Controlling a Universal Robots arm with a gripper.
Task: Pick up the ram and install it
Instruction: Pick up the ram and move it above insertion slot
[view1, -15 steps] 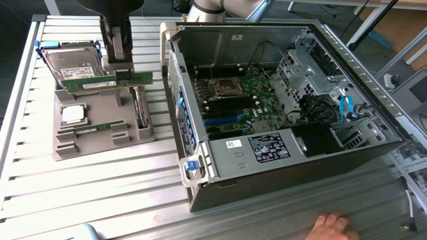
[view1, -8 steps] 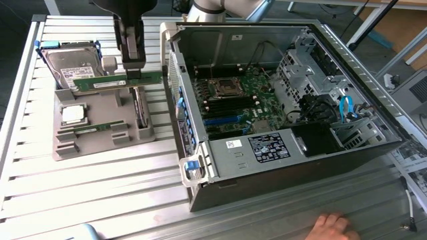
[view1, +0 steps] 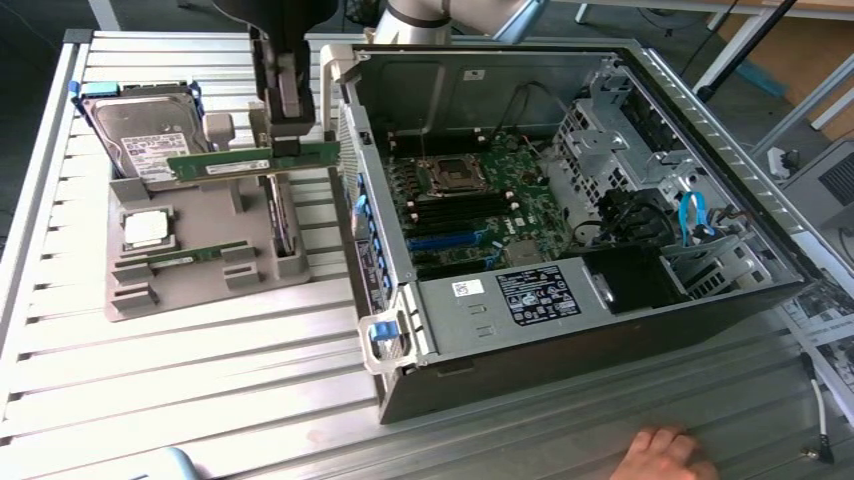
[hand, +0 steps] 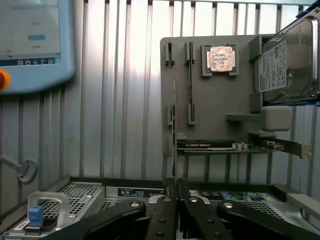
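Two ram sticks (view1: 220, 163), one hard drive (view1: 140, 135), one processor chip (view1: 144, 228), one expansion card (hand: 207, 145), one computer case (view1: 561, 350), one tray (view1: 200, 290), one person's hand (view1: 667, 455).

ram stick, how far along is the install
Done: the ram is up off the grey tray, lifted above it. In hand: the gripper is shut on it, outside the open computer case. Left: it is not yet in the motherboard's memory slots, which look empty.

**Hidden, Cropped, Unreadable**

The tool (view1: 283, 150) hides the stretch of the ram (view1: 220, 163) it clamps, just beside the computer case (view1: 534, 350). A hand (view1: 671, 455) near the case is cut off by the picture's edge. The sticker (view1: 538, 295) on the case is too small to read.
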